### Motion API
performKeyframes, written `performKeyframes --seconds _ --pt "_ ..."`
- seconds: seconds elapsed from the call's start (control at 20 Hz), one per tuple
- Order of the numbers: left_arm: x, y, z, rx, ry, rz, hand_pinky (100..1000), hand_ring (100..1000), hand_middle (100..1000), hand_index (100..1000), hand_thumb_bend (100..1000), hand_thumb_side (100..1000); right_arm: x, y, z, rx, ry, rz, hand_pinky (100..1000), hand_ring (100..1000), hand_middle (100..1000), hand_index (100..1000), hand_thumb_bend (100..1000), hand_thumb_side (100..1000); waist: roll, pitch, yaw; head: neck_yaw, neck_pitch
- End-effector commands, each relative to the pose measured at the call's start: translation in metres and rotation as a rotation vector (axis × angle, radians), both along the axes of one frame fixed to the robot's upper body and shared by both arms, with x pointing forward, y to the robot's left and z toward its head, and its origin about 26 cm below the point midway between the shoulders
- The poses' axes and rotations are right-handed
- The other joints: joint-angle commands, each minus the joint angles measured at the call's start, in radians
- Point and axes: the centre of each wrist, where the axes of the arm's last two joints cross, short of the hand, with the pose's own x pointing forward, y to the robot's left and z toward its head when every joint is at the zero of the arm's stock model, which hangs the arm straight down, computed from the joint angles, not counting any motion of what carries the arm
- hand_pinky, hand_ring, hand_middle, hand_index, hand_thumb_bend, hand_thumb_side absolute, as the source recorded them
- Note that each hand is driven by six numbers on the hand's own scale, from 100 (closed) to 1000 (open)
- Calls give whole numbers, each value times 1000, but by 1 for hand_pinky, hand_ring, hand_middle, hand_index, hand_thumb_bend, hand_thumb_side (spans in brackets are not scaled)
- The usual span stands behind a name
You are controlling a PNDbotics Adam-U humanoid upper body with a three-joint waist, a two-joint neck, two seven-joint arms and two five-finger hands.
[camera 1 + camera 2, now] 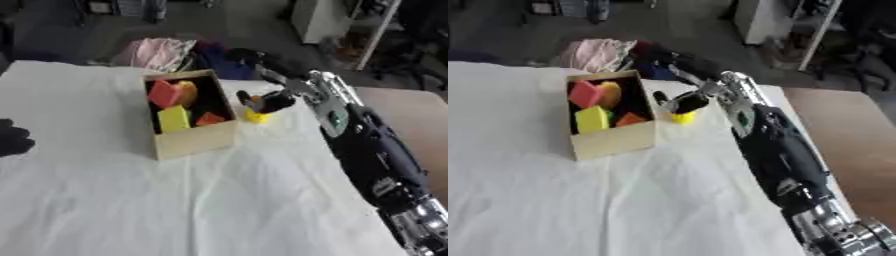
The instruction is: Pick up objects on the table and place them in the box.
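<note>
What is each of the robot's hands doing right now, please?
Right hand: open above the small yellow object beside the box.
Left hand: only a dark shape at the left edge; state cannot be told.

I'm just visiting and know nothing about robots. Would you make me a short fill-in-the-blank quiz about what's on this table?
1. The right robot hand is over a small ____ object beside the box.
2. That object lies on a ____ cloth.
3. The block at the box's near side is ____.
4. The block at the far side is ____.

Missing words: yellow; white; yellow; red
</note>
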Motion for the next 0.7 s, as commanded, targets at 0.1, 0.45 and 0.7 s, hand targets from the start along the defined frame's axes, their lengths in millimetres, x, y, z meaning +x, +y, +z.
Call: performKeyframes --seconds 0.1,0.45,0.7 --pt "-2 4 8 17 -30 11 782 731 702 850 100 617 1 -36 0 99 42 -135 862 819 954 1000 100 198 -6 -17 -1 6 -13" --pt "-2 2 10 17 -42 5 782 731 703 850 100 618 6 -31 -32 118 156 -248 853 812 935 1000 100 276 -4 1 11 6 -24" --pt "-1 0 13 19 -53 -10 782 731 702 850 100 618 9 -23 -47 95 194 -288 847 806 912 1000 100 312 -5 16 28 3 -36"
